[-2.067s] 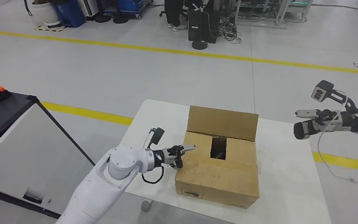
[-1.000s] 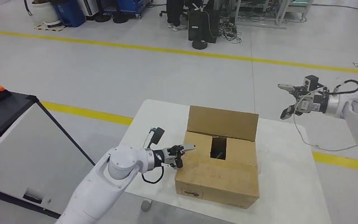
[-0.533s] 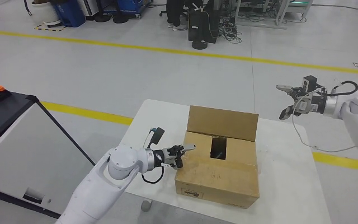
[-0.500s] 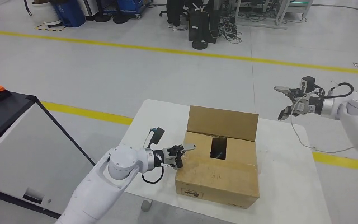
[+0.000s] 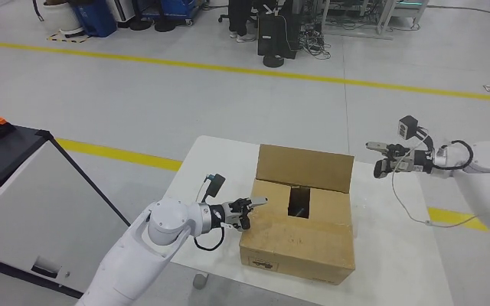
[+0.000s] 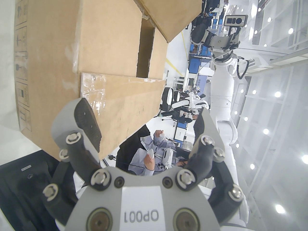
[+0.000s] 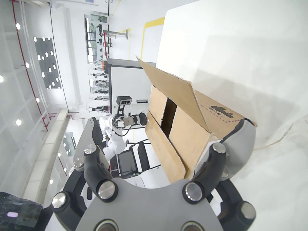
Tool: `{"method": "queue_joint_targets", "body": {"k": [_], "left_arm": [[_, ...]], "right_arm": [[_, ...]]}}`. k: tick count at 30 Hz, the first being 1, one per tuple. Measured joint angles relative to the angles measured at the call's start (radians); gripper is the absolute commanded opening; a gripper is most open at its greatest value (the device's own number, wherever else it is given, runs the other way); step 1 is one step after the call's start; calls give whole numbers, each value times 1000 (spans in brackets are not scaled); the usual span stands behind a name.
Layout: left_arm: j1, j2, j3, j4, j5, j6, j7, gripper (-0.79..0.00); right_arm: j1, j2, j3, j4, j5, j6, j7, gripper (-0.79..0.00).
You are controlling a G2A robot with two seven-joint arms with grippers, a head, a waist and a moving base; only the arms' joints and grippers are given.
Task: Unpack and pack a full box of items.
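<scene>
Cardboard box, left fingers wide at its side, right fingers wide, well apart.

The hall is bright, lit evenly from above: rows of round ceiling lamps shine beyond the left jaws as blown-out white spots. The white worktop past the right jaws is almost overexposed, and the box throws only a soft grey shadow on it. Clear tape on the box, just before the left jaws, glints. Both wrist views bend straight lines strongly near their edges.
</scene>
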Motion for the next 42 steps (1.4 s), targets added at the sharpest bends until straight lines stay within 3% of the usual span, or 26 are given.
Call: {"method": "queue_joint_targets", "body": {"k": [7, 11, 25, 29, 33, 42], "left_arm": [[0, 0, 0, 0, 0, 0, 0, 0], [0, 0, 0, 0, 0, 0, 0, 0], [0, 0, 0, 0, 0, 0, 0, 0], [0, 0, 0, 0, 0, 0, 0, 0], [0, 0, 0, 0, 0, 0, 0, 0], [0, 0, 0, 0, 0, 0, 0, 0]], "right_arm": [[-4, -21, 5, 20, -130, -200, -75, 0], [-6, -26, 12, 28, -193, -317, -193, 0], [-14, -25, 12, 18, -200, -291, -185, 0], [-41, -22, 10, -24, -326, -361, -327, 0], [-70, -16, 20, -55, -378, -439, -333, 0], [-113, -10, 16, -134, -385, -485, -362, 0]]}}
